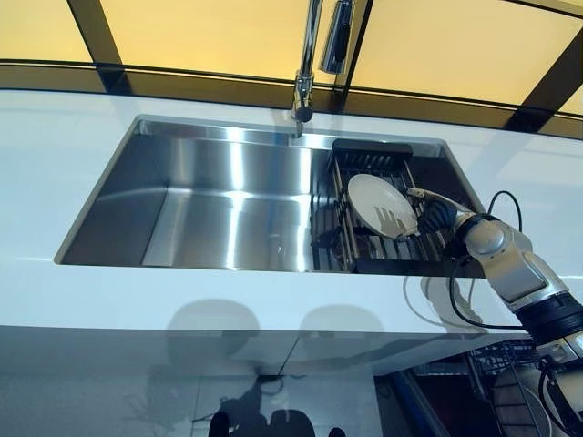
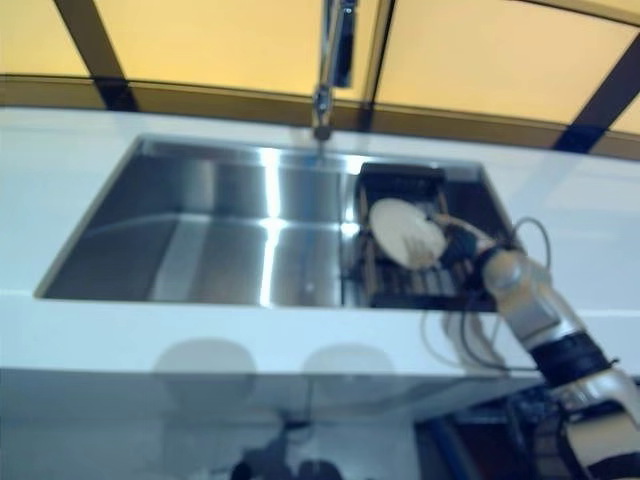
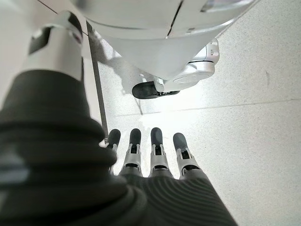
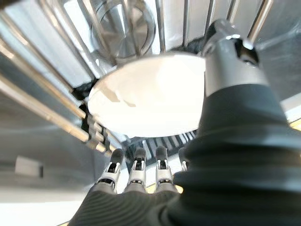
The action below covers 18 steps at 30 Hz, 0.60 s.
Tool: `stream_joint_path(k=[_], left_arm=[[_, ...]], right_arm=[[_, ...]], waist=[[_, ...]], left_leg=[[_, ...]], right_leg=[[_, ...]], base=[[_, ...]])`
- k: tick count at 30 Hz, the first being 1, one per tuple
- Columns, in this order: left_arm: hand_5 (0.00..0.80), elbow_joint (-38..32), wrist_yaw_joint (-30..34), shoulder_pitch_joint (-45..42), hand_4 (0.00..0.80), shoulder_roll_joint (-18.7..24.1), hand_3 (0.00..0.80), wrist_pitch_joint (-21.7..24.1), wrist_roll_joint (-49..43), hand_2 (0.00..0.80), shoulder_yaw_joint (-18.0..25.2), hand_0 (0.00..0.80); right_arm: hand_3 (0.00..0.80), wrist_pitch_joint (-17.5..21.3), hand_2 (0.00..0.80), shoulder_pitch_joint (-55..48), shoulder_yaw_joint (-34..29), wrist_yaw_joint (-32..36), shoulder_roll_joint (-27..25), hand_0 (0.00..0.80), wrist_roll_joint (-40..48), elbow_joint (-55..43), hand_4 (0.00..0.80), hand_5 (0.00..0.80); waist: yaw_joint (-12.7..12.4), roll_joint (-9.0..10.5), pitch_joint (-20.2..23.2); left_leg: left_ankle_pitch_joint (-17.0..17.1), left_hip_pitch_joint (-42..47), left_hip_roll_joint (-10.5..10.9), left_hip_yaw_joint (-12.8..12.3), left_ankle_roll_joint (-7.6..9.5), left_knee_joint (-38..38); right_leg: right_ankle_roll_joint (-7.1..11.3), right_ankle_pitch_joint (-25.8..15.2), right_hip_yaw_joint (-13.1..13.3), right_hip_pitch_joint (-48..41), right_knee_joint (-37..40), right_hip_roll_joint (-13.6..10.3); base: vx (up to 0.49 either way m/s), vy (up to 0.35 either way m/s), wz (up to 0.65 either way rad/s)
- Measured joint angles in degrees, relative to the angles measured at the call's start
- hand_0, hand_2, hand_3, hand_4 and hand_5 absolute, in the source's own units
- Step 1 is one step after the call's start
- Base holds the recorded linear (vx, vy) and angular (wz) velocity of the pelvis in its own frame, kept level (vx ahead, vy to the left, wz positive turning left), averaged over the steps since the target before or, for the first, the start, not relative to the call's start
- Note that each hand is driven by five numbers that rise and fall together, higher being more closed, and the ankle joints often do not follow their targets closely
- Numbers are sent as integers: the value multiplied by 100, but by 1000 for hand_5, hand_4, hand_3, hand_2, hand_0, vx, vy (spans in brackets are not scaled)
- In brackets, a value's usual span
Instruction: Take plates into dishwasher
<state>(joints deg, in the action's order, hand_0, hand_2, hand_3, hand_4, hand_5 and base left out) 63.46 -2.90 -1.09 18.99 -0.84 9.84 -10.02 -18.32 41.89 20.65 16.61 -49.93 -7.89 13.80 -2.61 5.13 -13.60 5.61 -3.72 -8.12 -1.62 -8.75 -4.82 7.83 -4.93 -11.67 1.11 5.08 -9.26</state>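
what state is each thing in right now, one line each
white plate: tilted on edge in the rack, right hand at its rim
dish rack: sitting in the right end of the sink, holding one plate
sink: basin bare, looks dry
faucet: no water running
right hand: open beside the plate, at its rim
left hand: fingers straight, holding nothing, above the floor

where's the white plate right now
The white plate leans in the dark dish rack at the sink's right end, with the right hand at its right edge.

Head eyes look down on sink (image 1: 228,209) (shared), wrist views close.
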Motion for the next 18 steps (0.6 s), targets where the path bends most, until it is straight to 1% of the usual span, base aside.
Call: stream_joint_path(k=[6,11,18], left_arm=[[0,1,-1,5,0,-2,0,3,0,0,0,0],[0,-21,-2,26,0,-5,0,-1,29,0,-1,0],[0,-78,-3,55,0,-28,0,-3,44,0,-3,0]], right_arm=[[0,-1,0,0,54,23,188,0,-39,0,0,0],[0,-3,0,0,75,20,293,0,-75,4,0,0],[0,-68,0,14,287,-64,563,0,-483,248,0,0]], waist=[[5,-13,-9],[-10,-63,-48],[-61,-121,-87]], left_leg=[[0,-2,0,1,0,0],[0,-10,0,3,0,0],[1,-48,0,14,-1,2]], right_leg=[[0,0,-1,4,1,0],[0,0,-5,7,2,0],[0,0,-16,37,1,-1]], base=[[0,0,0],[0,0,0],[0,0,0]])
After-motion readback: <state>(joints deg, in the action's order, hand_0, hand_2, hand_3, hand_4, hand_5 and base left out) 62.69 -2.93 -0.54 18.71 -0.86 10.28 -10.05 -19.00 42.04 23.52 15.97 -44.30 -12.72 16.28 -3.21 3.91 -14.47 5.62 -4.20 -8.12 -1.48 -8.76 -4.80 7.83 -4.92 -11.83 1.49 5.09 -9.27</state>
